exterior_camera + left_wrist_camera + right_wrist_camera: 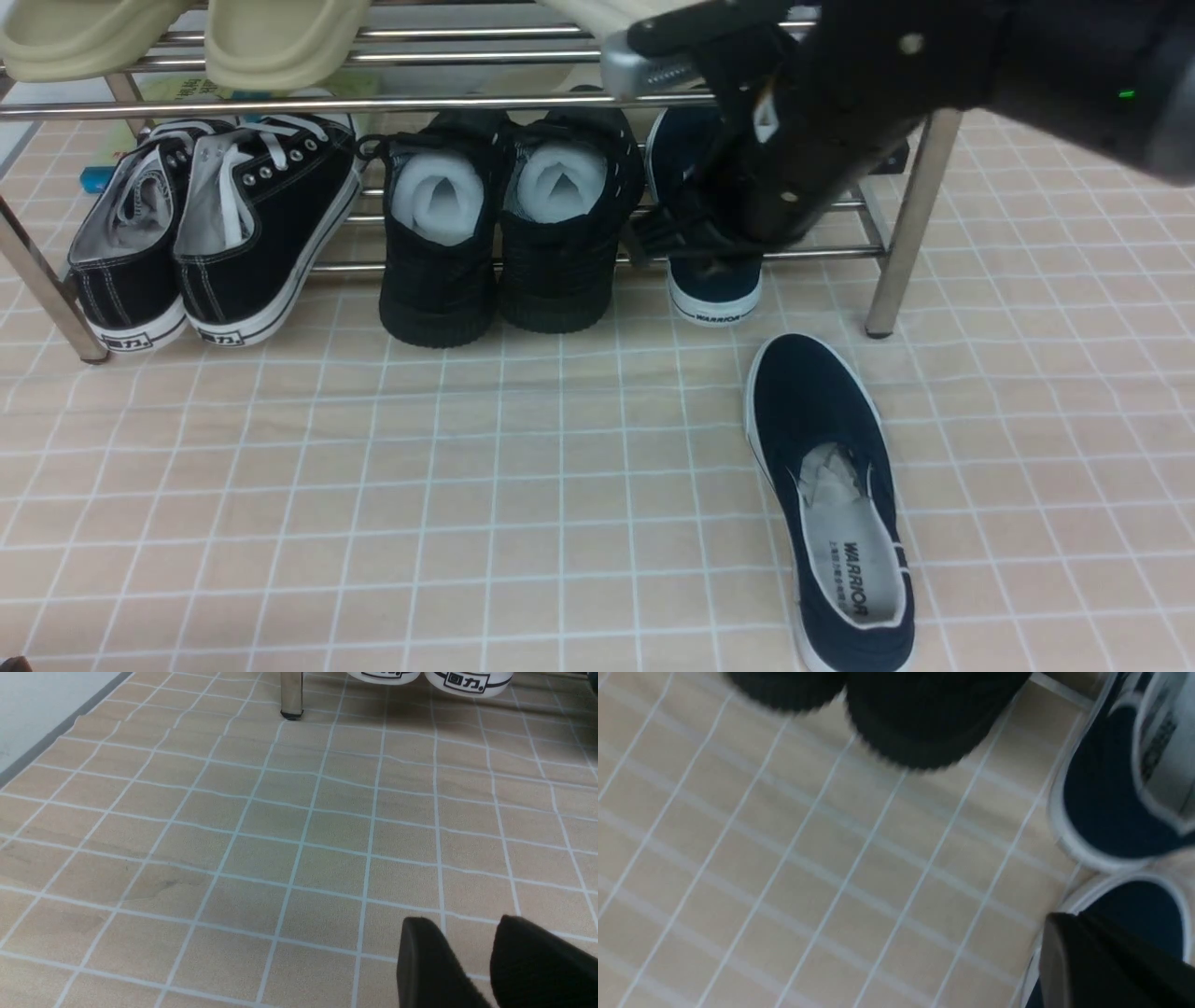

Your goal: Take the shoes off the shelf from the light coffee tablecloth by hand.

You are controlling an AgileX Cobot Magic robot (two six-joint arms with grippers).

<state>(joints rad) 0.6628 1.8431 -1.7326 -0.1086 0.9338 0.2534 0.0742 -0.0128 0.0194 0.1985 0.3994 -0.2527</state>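
Note:
One navy slip-on shoe [831,495] lies on the checked beige tablecloth [373,485] at the front right, its toe toward the chrome shelf [373,105]. The other navy shoe [714,289] rests on the shelf's lower tier at the right, heel jutting out, mostly hidden by my right arm. My right gripper [686,245] hangs low in front of it. In the blurred right wrist view the fingers [1069,919] look pressed together with nothing between them, over the lying shoe's toe [1148,905] and beside the shelf shoe's heel [1106,793]. My left gripper [460,921] hovers over bare cloth, slightly open and empty.
Black lace-up sneakers [215,233] and all-black textured shoes [504,233] stand on the lower tier to the left of the navy shoe. Beige slippers [280,37] sit on the upper tier. A shelf leg [906,224] stands just right of my arm.

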